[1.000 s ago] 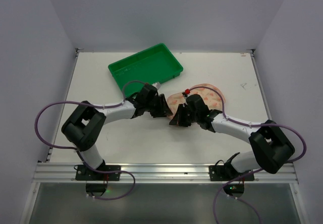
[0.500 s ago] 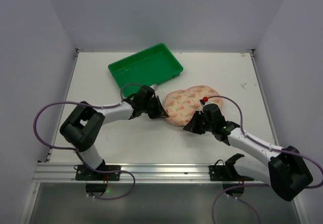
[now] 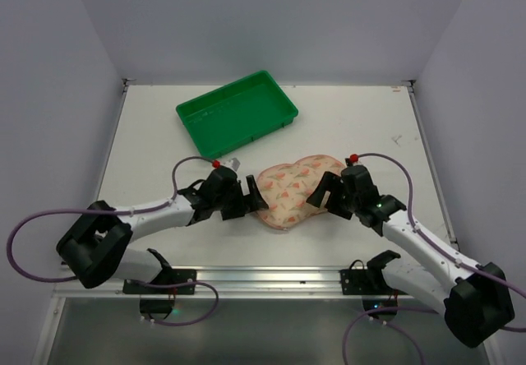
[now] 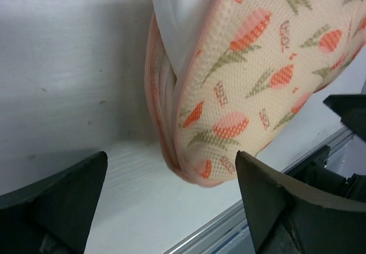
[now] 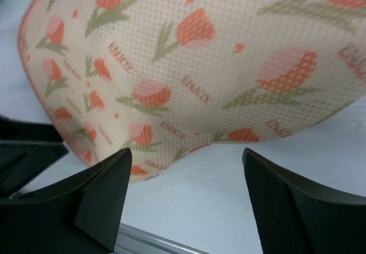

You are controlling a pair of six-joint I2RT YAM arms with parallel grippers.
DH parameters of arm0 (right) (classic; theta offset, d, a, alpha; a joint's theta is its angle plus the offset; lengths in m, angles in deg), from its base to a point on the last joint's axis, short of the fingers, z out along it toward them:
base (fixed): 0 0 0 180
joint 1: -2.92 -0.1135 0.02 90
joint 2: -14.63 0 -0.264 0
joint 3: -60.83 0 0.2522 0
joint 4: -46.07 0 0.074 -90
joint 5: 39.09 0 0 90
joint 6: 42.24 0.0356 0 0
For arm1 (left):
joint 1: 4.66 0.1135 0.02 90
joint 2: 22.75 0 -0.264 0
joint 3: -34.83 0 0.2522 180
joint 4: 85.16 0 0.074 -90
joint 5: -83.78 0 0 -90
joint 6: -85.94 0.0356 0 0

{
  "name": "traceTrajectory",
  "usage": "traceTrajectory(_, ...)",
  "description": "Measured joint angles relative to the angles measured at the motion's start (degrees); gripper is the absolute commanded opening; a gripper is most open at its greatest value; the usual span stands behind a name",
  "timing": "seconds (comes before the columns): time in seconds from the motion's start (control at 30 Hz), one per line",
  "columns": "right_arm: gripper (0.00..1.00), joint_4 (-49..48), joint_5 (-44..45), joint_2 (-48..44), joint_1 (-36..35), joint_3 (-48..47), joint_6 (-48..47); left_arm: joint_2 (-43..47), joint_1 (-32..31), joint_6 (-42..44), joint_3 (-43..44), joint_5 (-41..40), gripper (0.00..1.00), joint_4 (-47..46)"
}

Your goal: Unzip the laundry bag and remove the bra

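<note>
My left arm has pulled back toward the near edge, my right has moved out to the right, and the laundry bag [image 3: 292, 194] has slid nearer. It lies on the table [image 3: 148, 159] between my grippers. My left gripper [image 3: 256, 198] is spread just off its left end, where the seam gapes on white fabric [image 4: 180, 19]. My right gripper [image 3: 319, 192] is spread at its right end, holding nothing.

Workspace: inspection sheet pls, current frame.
Surface: white table, small marks far right.
Job's things: laundry bag lies flat between the grippers, left end gaping, white fabric inside; bra not clearly seen.
Clutter: green tray, empty, beyond the bag.
Grippers: left gripper open at bag's left end; right gripper open at right end; neither grips.
Cables: purple cables loop off both arms, clear of bag.
Surroundings: plain walls on three sides, metal rail at near edge.
</note>
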Motion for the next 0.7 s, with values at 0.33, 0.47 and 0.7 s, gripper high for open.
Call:
traceTrajectory(0.33, 0.76, -0.59, 2.05, 14.10, 7.02, -4.48, -3.76, 6.80, 2.05, 11.93, 7.37, -7.37, 1.00, 5.22)
traceTrajectory(0.47, 0.76, -3.26, -0.02, 26.16, 7.08, -14.84, -11.34, 6.36, 4.55, 19.06, 11.45, -6.69, 1.00, 6.62)
traceTrajectory(0.7, 0.83, -6.34, -2.67, 32.22, 7.06, -26.53, -22.18, 2.89, 6.78, 29.57, 18.80, -6.51, 0.99, 8.44)
